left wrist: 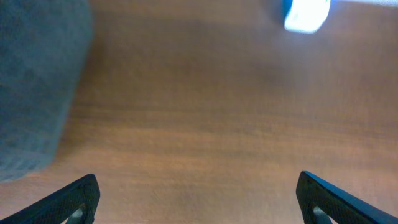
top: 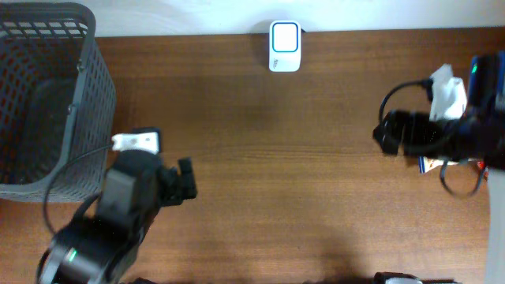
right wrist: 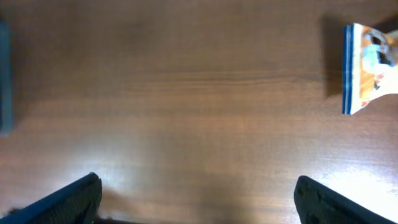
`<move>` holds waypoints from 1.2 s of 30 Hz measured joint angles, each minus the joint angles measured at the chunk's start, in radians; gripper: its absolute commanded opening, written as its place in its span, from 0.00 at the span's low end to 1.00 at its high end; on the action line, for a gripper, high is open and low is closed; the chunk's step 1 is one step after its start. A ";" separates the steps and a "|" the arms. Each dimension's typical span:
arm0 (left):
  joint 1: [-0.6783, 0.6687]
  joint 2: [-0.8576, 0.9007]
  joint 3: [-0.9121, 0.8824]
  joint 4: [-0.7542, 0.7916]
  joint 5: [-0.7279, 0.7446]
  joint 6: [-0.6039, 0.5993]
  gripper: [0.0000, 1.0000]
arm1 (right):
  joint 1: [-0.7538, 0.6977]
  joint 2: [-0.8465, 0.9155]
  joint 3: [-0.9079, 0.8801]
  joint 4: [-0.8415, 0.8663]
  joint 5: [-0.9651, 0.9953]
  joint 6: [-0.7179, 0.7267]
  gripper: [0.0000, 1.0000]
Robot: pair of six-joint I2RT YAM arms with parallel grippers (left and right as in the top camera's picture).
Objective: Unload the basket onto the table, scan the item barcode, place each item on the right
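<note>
The item (right wrist: 364,68) is a flat packet with a blue edge and orange and white print, lying on the table at the upper right of the right wrist view. From overhead the item (top: 430,165) mostly hides beneath the right arm. A white scanner with a blue rim (top: 284,46) stands at the middle of the table's far edge, and the scanner (left wrist: 306,14) shows blurred at the top of the left wrist view. My right gripper (top: 380,132) (right wrist: 199,199) is open over bare wood, left of the item. My left gripper (top: 189,180) (left wrist: 199,199) is open and empty.
A dark grey mesh basket (top: 47,102) fills the far left of the table, and the basket (left wrist: 37,87) looms at the left of the left wrist view. A dark blurred shape (right wrist: 5,74) sits at the left edge of the right wrist view. Brown wooden tabletop (top: 300,173) lies between the arms.
</note>
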 measured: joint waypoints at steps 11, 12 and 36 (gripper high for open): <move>0.000 -0.086 0.000 -0.007 -0.084 0.000 0.99 | 0.063 -0.404 -0.546 0.224 0.000 -0.003 0.99; 0.000 -0.086 0.000 -0.007 -0.084 0.000 0.99 | 0.063 -0.406 -0.558 0.223 0.000 -0.003 0.99; 0.000 -0.086 0.000 -0.011 -0.091 0.000 0.99 | 0.064 -0.114 -0.573 0.226 -0.007 -0.003 0.99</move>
